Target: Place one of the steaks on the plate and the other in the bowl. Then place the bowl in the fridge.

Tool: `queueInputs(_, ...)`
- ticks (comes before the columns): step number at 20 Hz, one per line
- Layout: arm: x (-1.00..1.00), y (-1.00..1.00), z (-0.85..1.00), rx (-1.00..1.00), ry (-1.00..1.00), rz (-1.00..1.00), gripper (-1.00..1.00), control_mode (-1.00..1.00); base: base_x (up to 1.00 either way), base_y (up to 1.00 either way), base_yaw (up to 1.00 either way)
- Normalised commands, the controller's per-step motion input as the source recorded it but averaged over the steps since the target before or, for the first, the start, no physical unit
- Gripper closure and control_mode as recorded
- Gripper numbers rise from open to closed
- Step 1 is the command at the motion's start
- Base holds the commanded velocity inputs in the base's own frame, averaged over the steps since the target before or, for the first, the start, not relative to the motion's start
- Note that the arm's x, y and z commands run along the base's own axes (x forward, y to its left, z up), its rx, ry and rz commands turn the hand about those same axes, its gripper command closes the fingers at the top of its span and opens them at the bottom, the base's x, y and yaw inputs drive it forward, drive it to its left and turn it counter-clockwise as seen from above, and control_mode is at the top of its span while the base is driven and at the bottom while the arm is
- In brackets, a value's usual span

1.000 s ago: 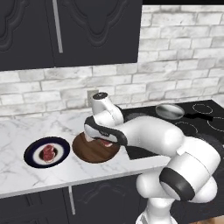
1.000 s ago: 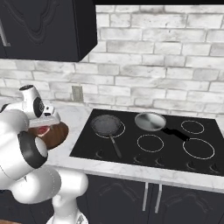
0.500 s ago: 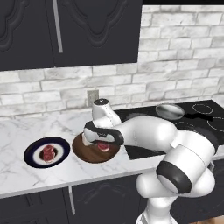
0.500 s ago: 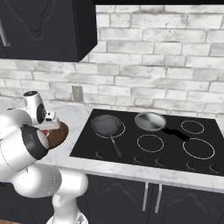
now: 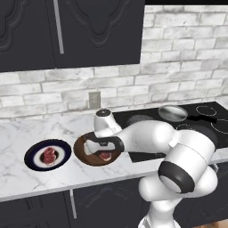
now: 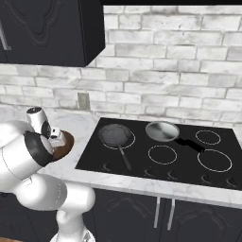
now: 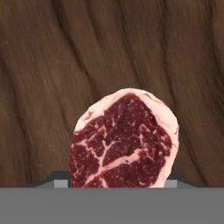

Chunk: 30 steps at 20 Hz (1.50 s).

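Observation:
A navy plate (image 5: pixel 32 161) with a white ring sits on the marble counter, with one red steak (image 5: pixel 49 156) lying on it. Right of it is the brown wooden bowl (image 5: pixel 82 154), whose edge also peeks out past the arm (image 6: pixel 65 143). My gripper (image 5: pixel 105 150) hangs low over the bowl's right half, shut on the second steak (image 5: pixel 106 156). In the hand view this steak (image 7: pixel 124 140) sits between the fingertips, just above the bowl's grained floor (image 7: pixel 109 43). Whether the meat touches the wood I cannot tell. The fridge is out of view.
A black cooktop (image 6: pixel 160 156) lies right of the bowl, carrying a dark skillet (image 6: pixel 114 134) and a silver-grey pan (image 6: pixel 162 131). Dark upper cabinets (image 5: pixel 89 31) hang above the counter, and a wall outlet (image 5: pixel 94 99) sits on the brick behind the bowl.
The hand has come down toward the bowl with the steak between its fingers. The plate, its steak and the bowl have stayed put.

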Motion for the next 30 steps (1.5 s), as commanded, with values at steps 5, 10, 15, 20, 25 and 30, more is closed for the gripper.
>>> queueInputs(5, 0.0, 0.01, 0.0, 0.0, 0.0, 0.0, -1.0, -1.0, 0.0, 0.0, 0.0)
queueInputs(10, 0.0, 0.0, 0.1, 0.0, 0.02, 0.0, -1.0, -1.0, 0.0, 0.0, 0.0)
queueInputs(15, -0.03, -0.06, 0.34, 0.0, 0.0, 0.0, -1.0, -1.0, 0.0, 0.0, 0.0)
queueInputs(20, -0.45, -0.38, 0.51, 0.0, -0.03, -0.04, -1.0, -1.0, 0.0, 0.0, 0.0)
queueInputs(25, -0.69, -0.8, 0.42, 0.0, -0.02, -0.1, -1.0, -1.0, 0.0, 0.0, 0.0)
queueInputs(30, -0.47, -1.0, 0.26, 0.0, -0.04, -0.04, -1.0, -1.0, 0.0, 0.0, 0.0)
